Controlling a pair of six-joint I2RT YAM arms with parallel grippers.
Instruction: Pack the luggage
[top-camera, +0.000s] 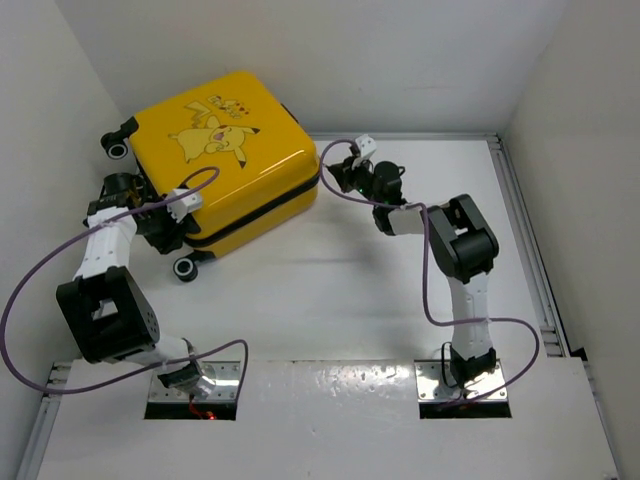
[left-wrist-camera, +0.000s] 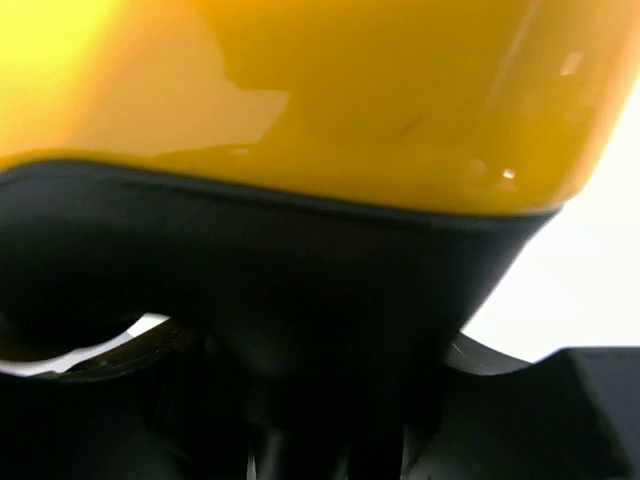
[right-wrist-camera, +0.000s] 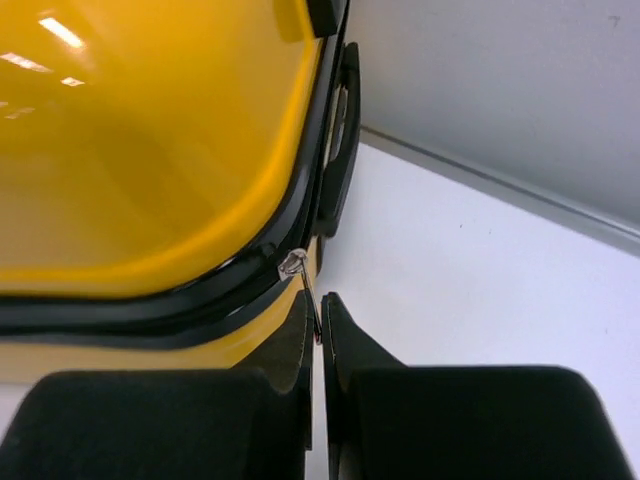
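Luggage lies flat, 2 wheels pointing near-left, top far-right.

1 yellow suitcase, 2 wheels, 1 zipper pull, 2 arms, 2 cables

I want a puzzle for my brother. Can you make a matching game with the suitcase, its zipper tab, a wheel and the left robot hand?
Things: 1 luggage; 2 zipper pull; 3 wheel; 4 left gripper.
Matches: A black and round; B yellow and glossy; C pinched by the right gripper; D beside the luggage, between its wheels.
Pairs: 1-B; 2-C; 3-A; 4-D.
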